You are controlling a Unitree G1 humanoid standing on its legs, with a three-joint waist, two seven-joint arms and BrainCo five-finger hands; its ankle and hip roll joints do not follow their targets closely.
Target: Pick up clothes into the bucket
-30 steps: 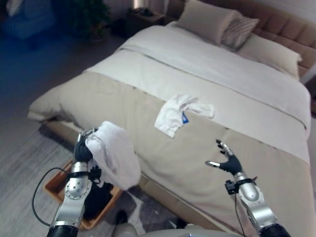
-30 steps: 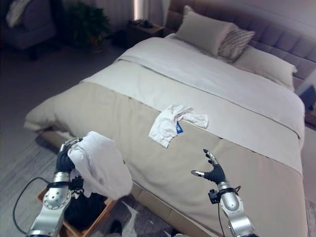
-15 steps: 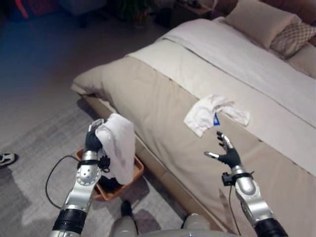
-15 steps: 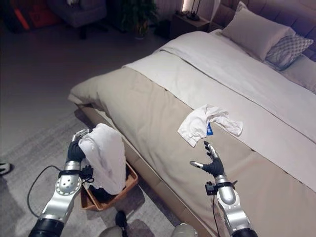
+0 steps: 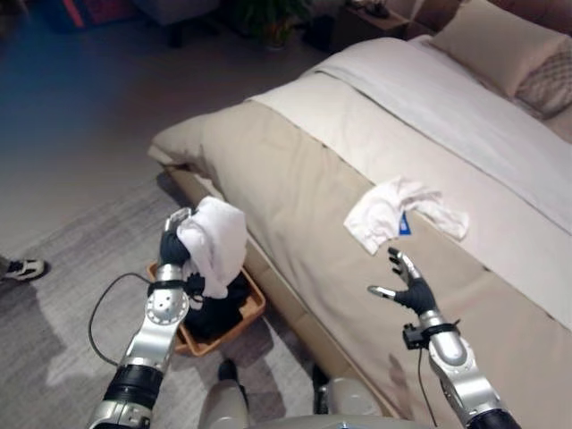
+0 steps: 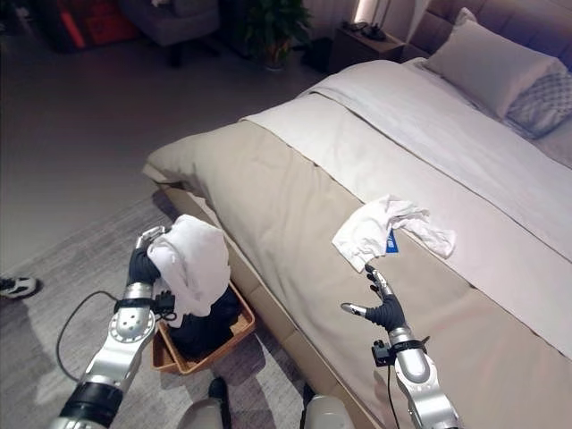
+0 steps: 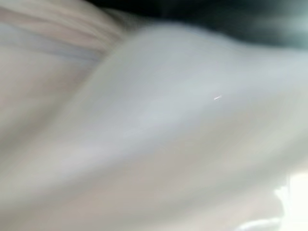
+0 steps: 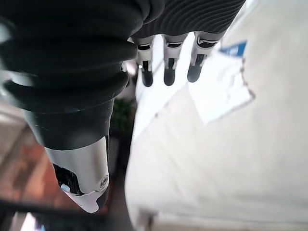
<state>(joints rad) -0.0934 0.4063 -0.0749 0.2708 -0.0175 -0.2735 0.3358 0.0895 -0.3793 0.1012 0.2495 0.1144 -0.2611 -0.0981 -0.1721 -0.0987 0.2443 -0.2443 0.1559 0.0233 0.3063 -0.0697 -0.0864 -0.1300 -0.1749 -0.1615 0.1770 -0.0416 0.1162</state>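
my left hand is raised beside the bed, fingers curled into a bunched white cloth garment that drapes down from my grip. the garment hangs right above a shallow orange-brown wicker basket that sits on the grey carpeted floor, just beside the edge of the bed. a pile of dark clothing already lies inside the basket, and the lower folds of the white garment hang well above that pile. in my left wrist view the pale cloth is pressed up close.

my right hand hovers over the beige quilted bedspread, fingers spread and relaxed, thumb apart, holding nothing. in my right wrist view my fingertips point toward a second crumpled white garment with a small blue tag, which lies on the bed near my right hand but apart from it, where the beige cover meets the white sheet. a pale pillow rests at the head of the bed. a person's shoe shows on the floor at the far left.
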